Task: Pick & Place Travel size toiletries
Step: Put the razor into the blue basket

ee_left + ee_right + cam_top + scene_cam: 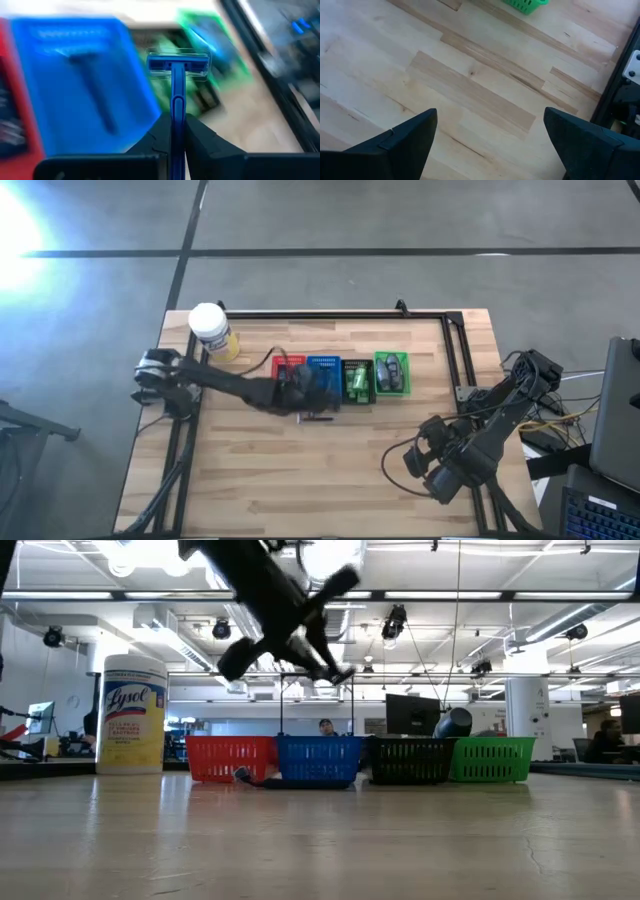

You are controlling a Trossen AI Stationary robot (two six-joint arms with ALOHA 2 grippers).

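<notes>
Over the blue basket: left jaws hang above the row of baskets, clamped on the handle of a blue razor, its head pointing forward and away from the wrist.
Razor's place: in the air, above the blue basket, which in the left wrist view already has another razor lying in it.
Grip: the two fingers meet on the thin handle alone; nothing else is touched.
Risk, slipping: the handle is thin and smooth, so it could twist or slide out between the fingers if the arm swings sharply.
Risk, wrong bin: the red basket and black basket sit tight on either side, so a release slightly off centre could drop the razor in a neighbour or on a rim.
Risk, leftover: a dark item lies on the desk just in front of the baskets; a low pass could knock it.
Right jaws: wide apart, empty, hanging over bare wood near the desk's right front corner.
Green basket: at the right end of the row, holding dark items.
</notes>
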